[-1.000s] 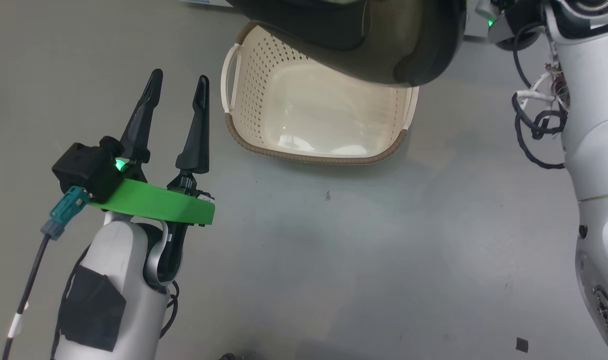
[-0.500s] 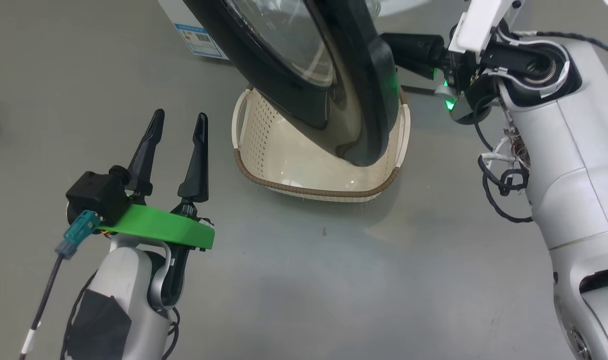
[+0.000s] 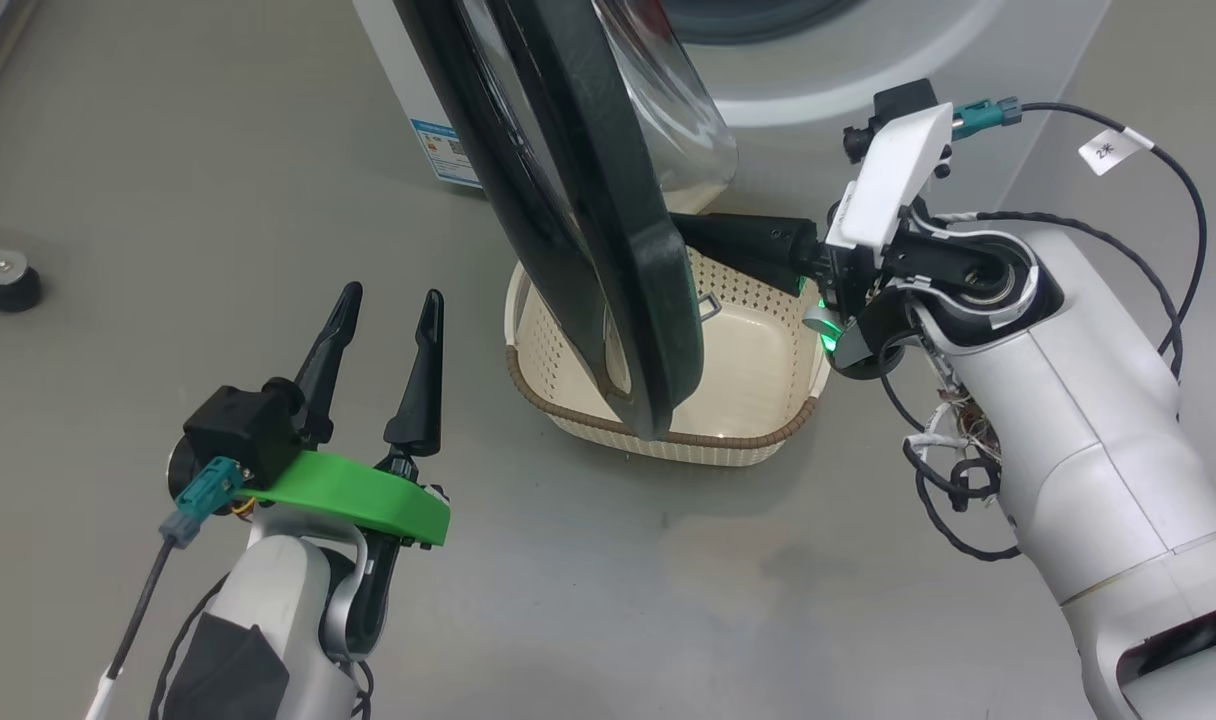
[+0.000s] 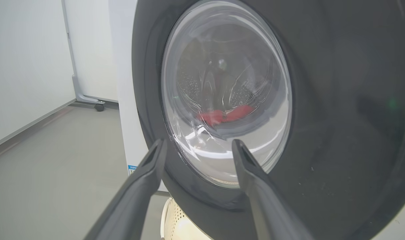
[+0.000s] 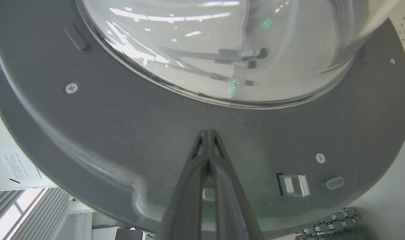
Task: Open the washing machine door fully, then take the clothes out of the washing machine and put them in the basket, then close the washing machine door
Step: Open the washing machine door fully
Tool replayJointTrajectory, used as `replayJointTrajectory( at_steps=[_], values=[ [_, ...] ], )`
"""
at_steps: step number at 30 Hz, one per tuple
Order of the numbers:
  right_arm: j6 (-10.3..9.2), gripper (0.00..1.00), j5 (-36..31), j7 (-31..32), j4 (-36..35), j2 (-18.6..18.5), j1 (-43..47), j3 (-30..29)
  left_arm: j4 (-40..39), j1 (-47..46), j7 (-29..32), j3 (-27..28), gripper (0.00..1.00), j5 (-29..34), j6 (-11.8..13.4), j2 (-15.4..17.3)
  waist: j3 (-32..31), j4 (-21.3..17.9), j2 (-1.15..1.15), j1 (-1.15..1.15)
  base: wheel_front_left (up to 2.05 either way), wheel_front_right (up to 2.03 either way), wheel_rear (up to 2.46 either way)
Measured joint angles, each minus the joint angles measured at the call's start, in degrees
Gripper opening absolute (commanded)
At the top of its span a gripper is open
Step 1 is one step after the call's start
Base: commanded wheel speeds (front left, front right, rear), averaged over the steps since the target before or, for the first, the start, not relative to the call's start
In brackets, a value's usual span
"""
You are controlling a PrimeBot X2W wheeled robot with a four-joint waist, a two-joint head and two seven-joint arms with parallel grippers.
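Washing machine door (image 3: 608,250) touches closed right claw (image 5: 208,132); left claw (image 3: 392,295) hovers spread.

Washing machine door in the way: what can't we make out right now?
- Clothes: left wrist view, a red strip through the door glass; amount unclear.
- Basket: head view, door covers its middle.
- Right pincer: right wrist view, shut tips at door's inner face; contact unclear.
- Washing machine: head view, top edge cuts its opening.

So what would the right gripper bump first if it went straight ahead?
The washing machine door: the right gripper points at its dark inner rim, next to the glass bowl, and looks almost touching.
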Motion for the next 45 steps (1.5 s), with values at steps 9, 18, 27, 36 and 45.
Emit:
replayJointTrajectory(
  at_steps=[9, 18, 27, 36, 45],
  values=[
    [0.0, 0.0, 1.3, -6.2, -1.5, 0.1, 2.1, 5.3, 2.2, 0.8, 0.0, -1.7, 1.0, 0.0, 0.0, 0.1, -1.6, 3.7, 0.0, 0.0, 0.0, 0.0, 0.0],
    [0.0, 0.0, 2.0, -12.6, -3.2, -0.1, 2.8, 10.6, 4.3, 1.1, 0.0, -1.5, 1.0, -0.4, 0.0, 0.1, -2.9, 7.9, 0.0, 0.0, 0.0, 0.0, 0.0],
    [0.01, 0.0, 5.6, -17.4, -6.6, 0.3, 2.8, 17.4, 5.6, 1.7, 0.0, 1.2, 1.0, -0.7, -0.1, 0.2, -4.2, 9.3, 0.0, 0.0, 0.0, 0.0, 0.0],
    [0.04, 0.0, 6.7, -22.0, -6.5, 0.5, 3.9, 16.9, 6.5, 1.7, 0.0, 2.2, 1.0, -0.7, -0.1, 0.2, -5.6, 9.0, 0.0, 0.0, 0.0, 0.0, 0.0],
    [0.32, 0.0, 4.9, -27.3, -5.1, 0.6, 6.4, 14.1, 6.8, 1.7, 0.0, 4.2, 1.0, 0.0, -0.2, 0.2, -6.6, 7.2, 0.0, 0.0, 0.0, 0.0, 0.0]
  ],
)
